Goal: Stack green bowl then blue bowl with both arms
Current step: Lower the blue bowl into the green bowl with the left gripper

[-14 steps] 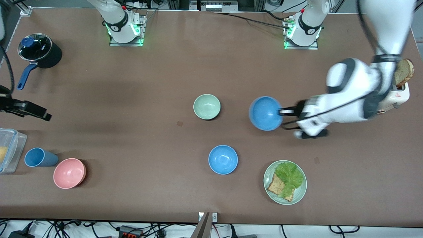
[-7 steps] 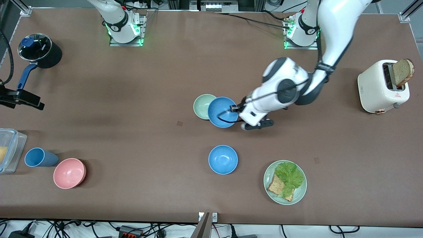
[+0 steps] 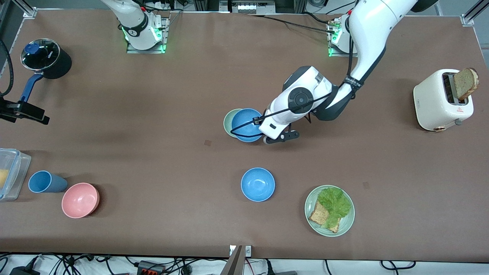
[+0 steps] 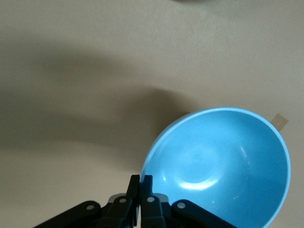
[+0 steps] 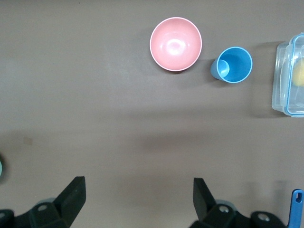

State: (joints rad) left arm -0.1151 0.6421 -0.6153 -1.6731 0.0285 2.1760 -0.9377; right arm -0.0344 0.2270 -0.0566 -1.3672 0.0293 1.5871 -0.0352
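Green bowl: pale mint, upright on the table, mostly covered. Blue bowl: sky-blue, empty, tilted, held in the air by its rim, over the green one, off-centre toward the left arm's end.

The blue bowl looks like smooth plastic with a soft sheen (highlights inside), as does the pink bowl. The table is matt brown. The toaster is glossy cream.
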